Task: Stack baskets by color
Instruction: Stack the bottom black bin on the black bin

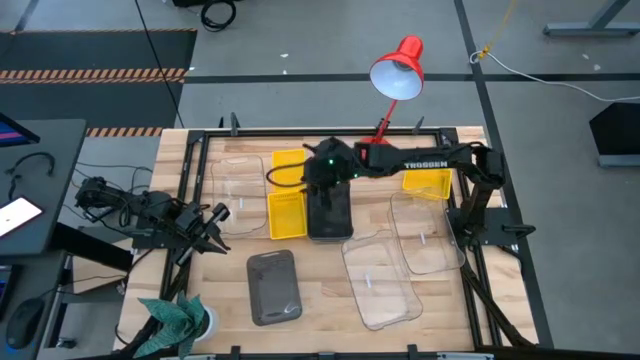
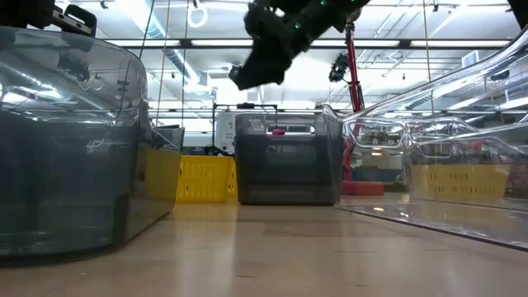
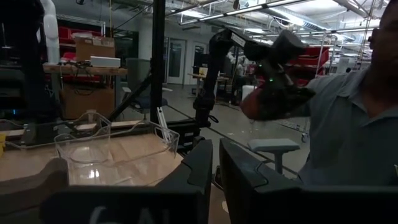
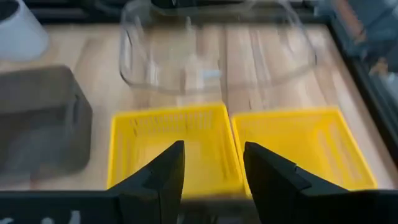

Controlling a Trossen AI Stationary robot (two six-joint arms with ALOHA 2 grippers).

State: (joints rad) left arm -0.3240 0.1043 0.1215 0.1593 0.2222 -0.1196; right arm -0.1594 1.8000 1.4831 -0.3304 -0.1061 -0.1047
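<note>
With its fingers (image 4: 211, 171) being held parted and empty above the dark-grey basket (image 1: 328, 212) at the counter's middle, the neighbouring yellow baskets (image 1: 287, 214) are being risked to a knock.

Bare wood between grey basket (image 1: 273, 286) and clear baskets (image 1: 381, 282); red lamp (image 1: 397, 68) overhead.

1. The table (image 1: 320, 300) is pale wood, matt, with visible plank seams.
2. The yellow baskets (image 4: 171, 146) are opaque ribbed plastic.
3. The clear baskets (image 1: 380, 283) are glossy, see-through plastic.
4. The dark-grey baskets (image 1: 273, 287) are smoky, translucent plastic.
5. The red desk lamp (image 1: 398, 70) looks shiny.
</note>
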